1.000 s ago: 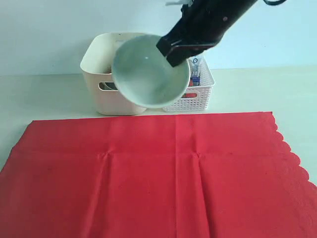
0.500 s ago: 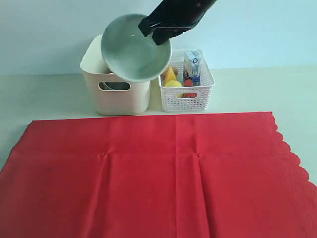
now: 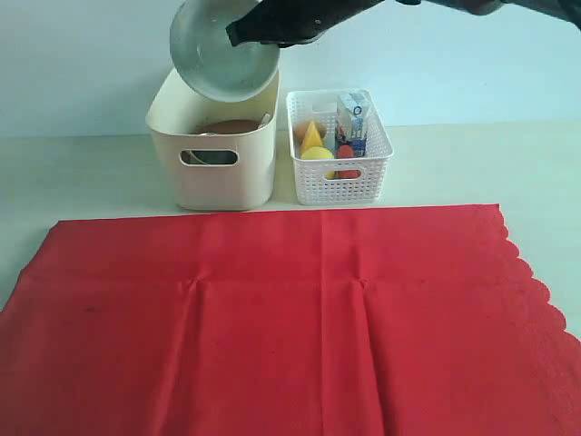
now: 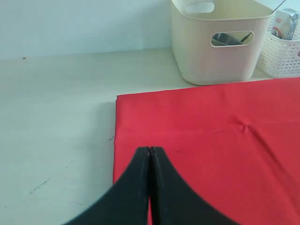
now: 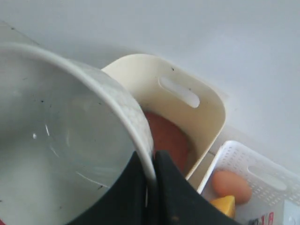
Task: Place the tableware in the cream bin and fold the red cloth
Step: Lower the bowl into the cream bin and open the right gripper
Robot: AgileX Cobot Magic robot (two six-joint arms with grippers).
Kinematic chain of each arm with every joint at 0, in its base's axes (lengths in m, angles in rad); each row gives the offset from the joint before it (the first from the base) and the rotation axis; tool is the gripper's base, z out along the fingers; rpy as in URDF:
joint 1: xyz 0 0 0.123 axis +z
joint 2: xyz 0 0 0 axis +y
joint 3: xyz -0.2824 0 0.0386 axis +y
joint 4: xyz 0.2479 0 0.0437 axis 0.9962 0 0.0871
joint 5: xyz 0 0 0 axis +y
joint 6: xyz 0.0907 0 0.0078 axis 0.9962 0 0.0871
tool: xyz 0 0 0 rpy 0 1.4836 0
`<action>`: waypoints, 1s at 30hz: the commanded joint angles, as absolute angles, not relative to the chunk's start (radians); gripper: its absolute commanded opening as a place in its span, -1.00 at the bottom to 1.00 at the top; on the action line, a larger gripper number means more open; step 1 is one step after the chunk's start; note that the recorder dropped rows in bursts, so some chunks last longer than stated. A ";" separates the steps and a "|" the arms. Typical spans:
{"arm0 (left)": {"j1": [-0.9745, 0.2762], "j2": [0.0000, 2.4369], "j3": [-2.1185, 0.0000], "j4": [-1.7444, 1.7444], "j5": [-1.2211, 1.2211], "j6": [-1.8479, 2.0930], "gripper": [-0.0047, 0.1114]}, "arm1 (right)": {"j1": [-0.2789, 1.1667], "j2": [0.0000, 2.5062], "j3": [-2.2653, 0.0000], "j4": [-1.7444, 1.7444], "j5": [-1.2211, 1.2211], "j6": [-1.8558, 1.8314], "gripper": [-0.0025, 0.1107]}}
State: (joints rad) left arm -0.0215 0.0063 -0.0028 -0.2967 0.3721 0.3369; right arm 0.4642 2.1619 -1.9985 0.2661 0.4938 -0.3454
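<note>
Hanging tilted above the cream bin (image 3: 227,186), the pale green-white bowl (image 3: 216,56) has its hollow turned toward the exterior camera and its lower rim just over the bin's back edge. The right gripper (image 3: 236,36) reaches across from the right side and holds the bowl by its rim; in the right wrist view the two black fingers (image 5: 176,197) are pinched together on the bowl's thin wall, one inside and one outside. Inside the bin lies the round brown wooden plate (image 3: 232,127), and a dark shape shows through the oval handle cutout (image 3: 210,157), too unclear to name. Just beside the bin, on its right, stands the white lattice basket (image 3: 347,188), holding a yellow cheese wedge (image 3: 311,136), a lemon (image 3: 318,154), an egg (image 5: 230,184) and a small milk carton (image 3: 352,118). The red cloth (image 3: 290,318) is spread flat and unfolded on the pale table (image 3: 82,173) in front of both containers, with faint crease lines across it and its scalloped edge on the right. The left gripper (image 4: 150,159) has its fingers pressed fully together with nothing between them, over the cloth near its left edge; it does not touch the fabric.
</note>
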 commanded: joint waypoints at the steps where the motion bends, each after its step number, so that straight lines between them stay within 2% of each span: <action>1: -0.019 0.000 0.000 -0.299 0.368 0.335 -0.92 | 0.462 2.191 -2.011 0.274 0.361 -0.349 -0.96; 7: -0.019 0.000 0.000 -0.299 0.368 0.335 -0.92 | 0.462 2.207 -2.011 0.278 0.323 -0.434 -0.96; 18: -0.019 0.000 0.000 -0.299 0.368 0.335 -0.92 | 0.464 2.197 -2.008 0.291 0.416 -0.501 -0.96; 25: -0.019 0.000 0.000 -0.299 0.368 0.335 -0.92 | 0.466 2.197 -1.930 0.319 0.235 -0.557 -0.96; 30: -0.019 0.000 0.000 -0.299 0.368 0.335 -0.92 | 0.466 2.230 -1.909 0.313 0.242 -0.582 -0.96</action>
